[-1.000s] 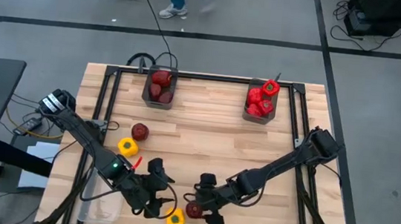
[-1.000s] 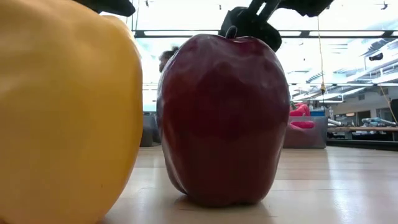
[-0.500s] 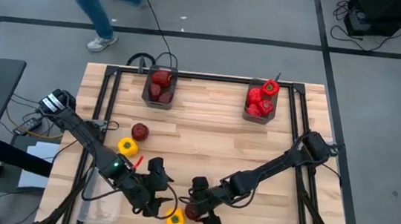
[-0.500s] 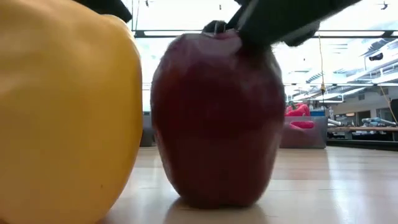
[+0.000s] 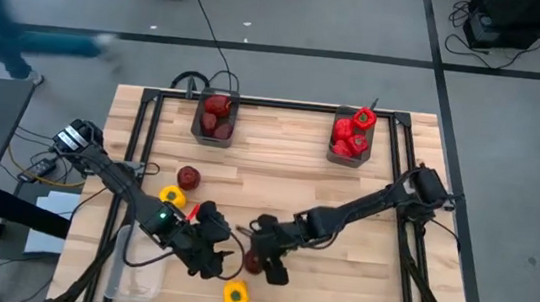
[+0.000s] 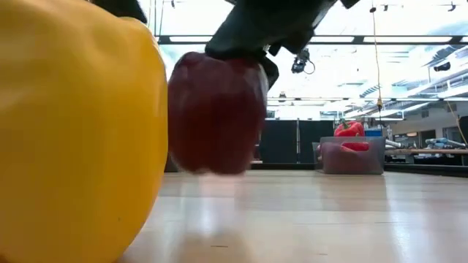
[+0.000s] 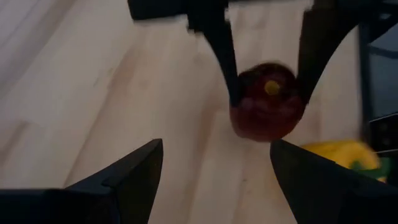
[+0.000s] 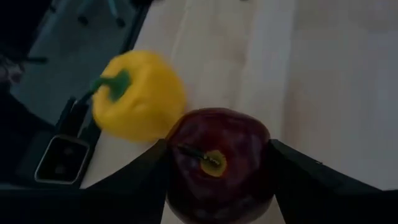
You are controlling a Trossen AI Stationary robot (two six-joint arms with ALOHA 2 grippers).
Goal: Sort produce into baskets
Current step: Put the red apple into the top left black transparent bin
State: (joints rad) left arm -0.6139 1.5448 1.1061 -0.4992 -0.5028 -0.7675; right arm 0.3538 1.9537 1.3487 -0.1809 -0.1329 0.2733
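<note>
My right gripper (image 5: 260,263) is shut on a dark maroon round fruit (image 8: 217,165) near the table's front middle. The fruit hangs above the table in the low view (image 6: 216,113). My left gripper (image 5: 209,255) is open and empty just left of it, its fingers pointing toward the fruit (image 7: 267,109). A yellow bell pepper (image 5: 235,293) stands on the table by the near edge; it fills the left of the low view (image 6: 73,131). Another yellow pepper (image 5: 173,197) and a maroon fruit (image 5: 188,177) lie farther left. My right gripper pinches the maroon fruit by its two opposite sides (image 8: 177,171) between its two fingers. The fingers come from above, pointing down. The fruit's stem end (image 8: 211,160) faces up toward the wrist. The fruit is upright and lifted clear of the table.
A dark bin (image 5: 215,117) with maroon fruits stands at the far left-centre, and a dark bin (image 5: 354,136) with red peppers at the far right-centre. A clear tub (image 5: 142,270) stands at the near left. A person passes beyond the table's far left.
My right gripper has taken the maroon fruit off the table and carried it up and a little toward the far and left edges. My left gripper has drawn back from the near yellow pepper toward the far edge. That pepper has stayed in place.
</note>
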